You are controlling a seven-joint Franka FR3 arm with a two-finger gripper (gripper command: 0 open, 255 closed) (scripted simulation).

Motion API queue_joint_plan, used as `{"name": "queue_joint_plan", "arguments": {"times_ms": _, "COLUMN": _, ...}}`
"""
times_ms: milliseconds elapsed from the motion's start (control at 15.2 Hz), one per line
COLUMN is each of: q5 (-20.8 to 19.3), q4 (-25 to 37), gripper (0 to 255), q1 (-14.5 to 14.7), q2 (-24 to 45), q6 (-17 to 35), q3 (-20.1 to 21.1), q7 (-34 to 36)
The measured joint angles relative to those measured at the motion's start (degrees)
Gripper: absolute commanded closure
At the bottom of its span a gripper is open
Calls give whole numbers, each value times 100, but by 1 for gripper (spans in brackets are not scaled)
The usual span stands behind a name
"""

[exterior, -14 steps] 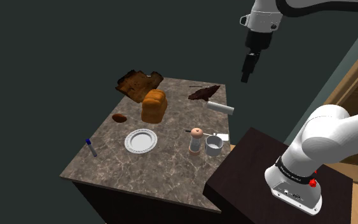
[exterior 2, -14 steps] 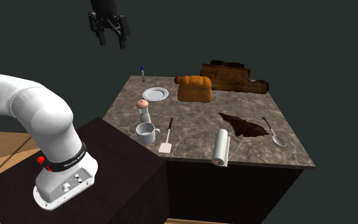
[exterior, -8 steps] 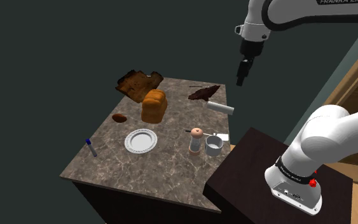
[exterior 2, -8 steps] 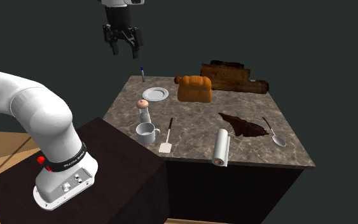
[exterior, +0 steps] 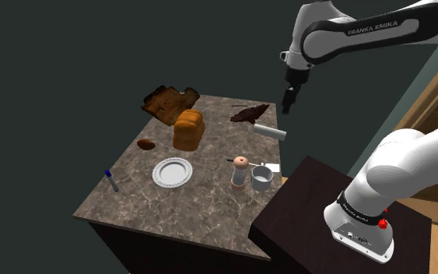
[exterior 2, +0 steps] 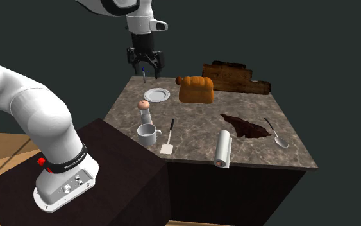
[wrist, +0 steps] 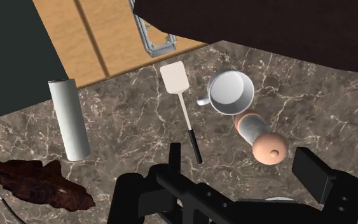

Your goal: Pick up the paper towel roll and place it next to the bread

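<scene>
The paper towel roll (exterior: 270, 132) (exterior 2: 222, 149) (wrist: 69, 118) is a white cylinder lying on its side near the marble counter's edge closest to the stand. The bread (exterior: 188, 129) (exterior 2: 196, 90) is an orange-brown loaf standing toward the counter's far side. My black gripper (exterior: 286, 107) (exterior 2: 145, 66) (wrist: 244, 168) hangs open well above the counter and holds nothing. In the shoulder view it is just above and beyond the roll. In the wrist view the roll lies off to one side of the fingers, not between them.
A mug (wrist: 231, 92), a pink-topped shaker (wrist: 260, 135) and a white spatula (wrist: 182, 102) lie below the gripper. A plate (exterior: 172, 172), a blue pen (exterior: 112, 180), a spoon (exterior 2: 276, 135), a dark brown patch (exterior 2: 244, 126) and ragged brown pieces (exterior: 166, 101) also lie on the counter.
The arm has swung down and toward the shoulder view's left, bringing the gripper from above the stand to over the counter's near edge. The fingers stayed open. Nothing on the counter moved.
</scene>
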Motion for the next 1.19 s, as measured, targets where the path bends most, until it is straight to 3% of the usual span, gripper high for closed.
{"name": "queue_joint_plan", "arguments": {"times_ms": 594, "q5": -235, "q4": 102, "gripper": 0, "q1": -224, "q2": 1693, "q6": 1647, "q3": -629, "q7": -687}}
{"name": "queue_joint_plan", "arguments": {"times_ms": 1188, "q5": 125, "q4": 859, "gripper": 0, "q1": -414, "q2": 3633, "q6": 2879, "q3": -1064, "q7": -1572}}
